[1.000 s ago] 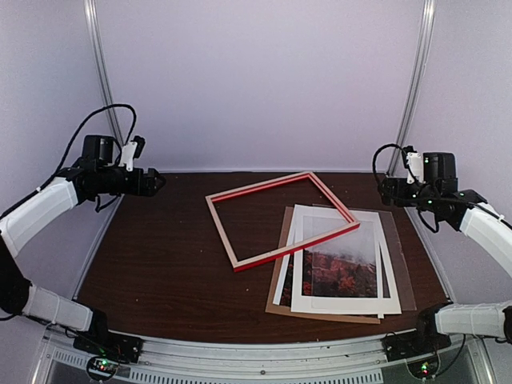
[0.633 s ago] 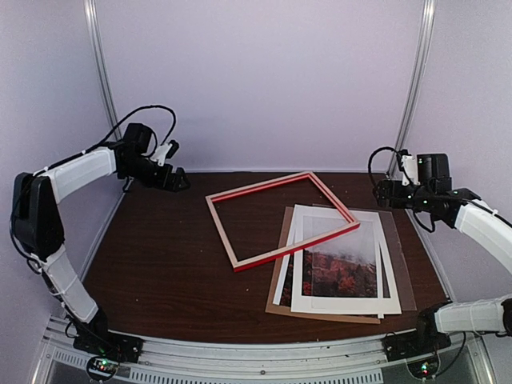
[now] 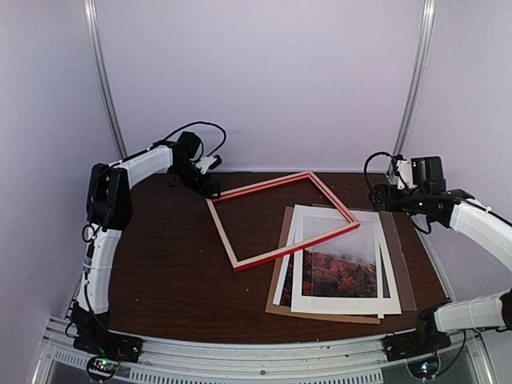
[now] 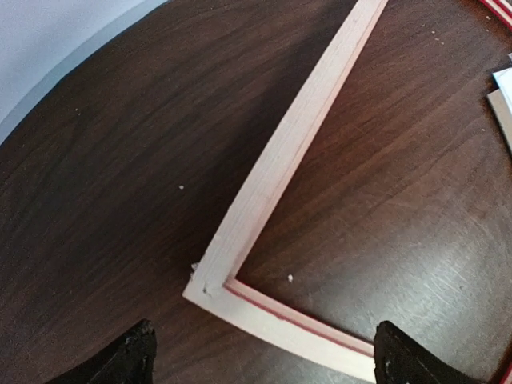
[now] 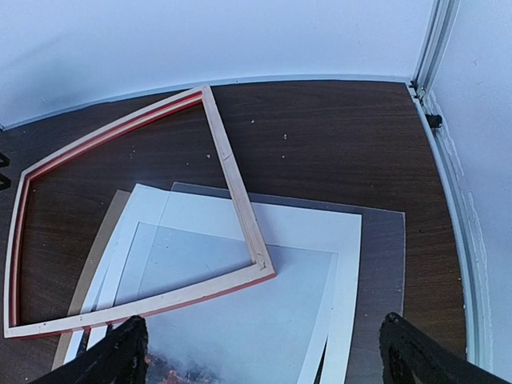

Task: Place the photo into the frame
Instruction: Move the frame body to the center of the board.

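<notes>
At centre, one thin red wooden frame [image 3: 260, 186] overlaps one red-orange landscape print [image 3: 340, 272]. Both the left gripper [image 4: 268, 354] and the right gripper [image 5: 266, 352] are spread wide.

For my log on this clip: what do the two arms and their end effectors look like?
The left arm and right arm have white shells over the long links, with black joints and black wrist units. A black cable loops off each wrist. The left end effector and right end effector have black fingers. A small green light shows at each base.
</notes>
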### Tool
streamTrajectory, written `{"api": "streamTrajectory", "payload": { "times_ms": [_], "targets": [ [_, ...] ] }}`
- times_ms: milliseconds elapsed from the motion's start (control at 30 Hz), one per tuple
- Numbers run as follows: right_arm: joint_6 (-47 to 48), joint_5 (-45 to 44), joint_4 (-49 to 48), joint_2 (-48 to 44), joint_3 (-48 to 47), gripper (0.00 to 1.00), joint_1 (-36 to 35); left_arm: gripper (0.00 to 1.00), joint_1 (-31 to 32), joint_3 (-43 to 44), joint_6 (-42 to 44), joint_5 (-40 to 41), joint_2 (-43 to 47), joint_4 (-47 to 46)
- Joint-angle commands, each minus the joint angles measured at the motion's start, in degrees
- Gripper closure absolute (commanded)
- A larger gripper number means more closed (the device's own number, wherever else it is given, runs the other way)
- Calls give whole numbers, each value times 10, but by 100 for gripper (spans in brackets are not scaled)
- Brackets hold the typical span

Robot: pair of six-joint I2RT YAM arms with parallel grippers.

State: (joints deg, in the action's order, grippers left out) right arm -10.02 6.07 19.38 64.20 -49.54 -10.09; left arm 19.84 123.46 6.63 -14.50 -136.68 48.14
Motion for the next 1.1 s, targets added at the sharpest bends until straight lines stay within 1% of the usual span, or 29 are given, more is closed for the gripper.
{"api": "streamTrajectory", "payload": {
  "times_ms": [0, 67, 200, 367, 500, 567, 667, 800, 933, 1067],
  "targets": [
    [-13, 11, -11, 8, 7, 0, -6, 5, 5, 70, 35, 24, -60, 10],
    [-14, 11, -11, 11, 10, 0, -7, 7, 5, 90, 41, 24, -82, 8],
    [-16, 12, -12, 16, 17, 0, -8, 17, 5, 115, 48, 25, -114, 2],
    [-18, 12, -14, 27, 21, 0, -10, 25, 5, 116, 49, 32, -125, -5],
    [-23, 17, -20, 37, 23, 0, -11, 33, 5, 106, 44, 53, -125, -2],
    [-27, 20, -20, 43, 23, 0, -12, 39, 5, 97, 37, 66, -118, 4],
    [-28, 20, -20, 45, 23, 0, -14, 49, 5, 64, 28, 89, -97, 13],
    [-28, 20, -22, 39, 29, 0, -16, 56, 5, -17, 13, 125, -49, 13],
    [-29, 19, -21, 29, 33, 0, -17, 59, 5, -108, -24, 136, 8, 7],
    [-29, 19, -21, 17, 41, 0, -18, 59, 5, -204, -79, 176, 78, -12]
  ]
}}
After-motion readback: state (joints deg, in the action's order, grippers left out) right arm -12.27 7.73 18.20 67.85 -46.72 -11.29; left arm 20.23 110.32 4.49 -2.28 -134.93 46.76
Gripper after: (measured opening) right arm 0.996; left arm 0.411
